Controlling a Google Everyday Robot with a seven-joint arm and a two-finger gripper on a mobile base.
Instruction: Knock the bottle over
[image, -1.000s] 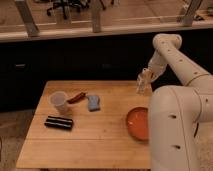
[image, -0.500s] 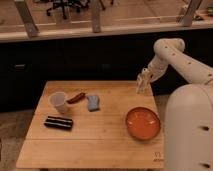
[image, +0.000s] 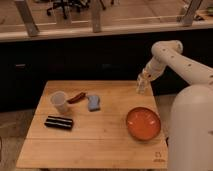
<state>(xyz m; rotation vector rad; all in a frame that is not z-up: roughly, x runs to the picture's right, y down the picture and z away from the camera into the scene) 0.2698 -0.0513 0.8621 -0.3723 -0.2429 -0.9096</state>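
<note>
In the camera view, a wooden desk is seen before a dark cabinet front. The end effector is held at the far right edge of the desk, at the end of a white arm that is bent down from the right. It is placed right at a small clear bottle, which appears upright; whether the two touch cannot be told. This placement is judged to suit a sideways push to tip the bottle.

The bottle looks pale and translucent, and is largely merged with the end effector. Further left, a white cup, a red item and a blue cloth are laid, with a dark flat packet nearer. An orange bowl is set near right.
</note>
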